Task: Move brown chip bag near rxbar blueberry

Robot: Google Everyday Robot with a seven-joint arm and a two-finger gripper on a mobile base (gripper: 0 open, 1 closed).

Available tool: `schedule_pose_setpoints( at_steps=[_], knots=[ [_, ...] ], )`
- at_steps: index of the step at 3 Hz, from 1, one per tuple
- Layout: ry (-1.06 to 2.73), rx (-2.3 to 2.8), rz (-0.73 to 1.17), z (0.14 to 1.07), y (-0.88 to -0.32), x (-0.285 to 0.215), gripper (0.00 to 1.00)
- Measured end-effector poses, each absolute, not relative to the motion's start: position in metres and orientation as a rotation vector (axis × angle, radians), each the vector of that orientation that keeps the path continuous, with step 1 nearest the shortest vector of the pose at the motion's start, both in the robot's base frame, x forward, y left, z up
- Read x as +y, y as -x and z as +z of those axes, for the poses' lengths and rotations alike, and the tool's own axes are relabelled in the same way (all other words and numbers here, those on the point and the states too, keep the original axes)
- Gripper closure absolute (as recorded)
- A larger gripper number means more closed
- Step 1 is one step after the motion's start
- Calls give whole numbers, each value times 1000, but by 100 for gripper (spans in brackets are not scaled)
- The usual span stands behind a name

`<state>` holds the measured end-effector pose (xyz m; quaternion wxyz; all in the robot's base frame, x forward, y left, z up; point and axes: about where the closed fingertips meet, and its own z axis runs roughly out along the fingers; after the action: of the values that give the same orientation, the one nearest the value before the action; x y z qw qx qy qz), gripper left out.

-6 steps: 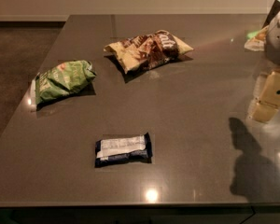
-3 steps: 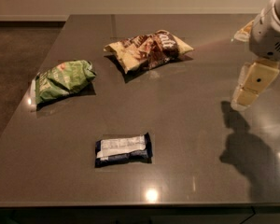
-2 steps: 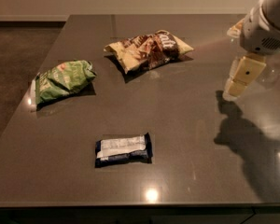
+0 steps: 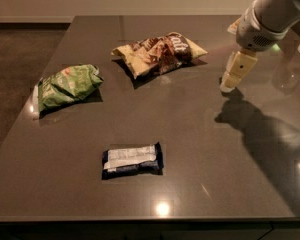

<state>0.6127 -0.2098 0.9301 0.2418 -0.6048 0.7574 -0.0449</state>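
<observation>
Brown chip bag [image 4: 159, 52] lay ungrasped, apart from rxbar blueberry [image 4: 132, 160]; gripper [image 4: 228, 85], fully open, hovered nearby: approach stage, grasp presumably next.

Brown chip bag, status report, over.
Gripper hovering right of brown bag, not touching. Brown bag lying flat, rxbar well in front of it. Nothing between them; green bag off left.
</observation>
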Motion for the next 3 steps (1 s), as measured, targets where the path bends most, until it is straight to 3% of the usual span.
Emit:
schedule_pose_setpoints(
  at_steps=[3],
  knots=[
    [1561, 2086, -24, 901, -701, -159, 0]
  ],
)
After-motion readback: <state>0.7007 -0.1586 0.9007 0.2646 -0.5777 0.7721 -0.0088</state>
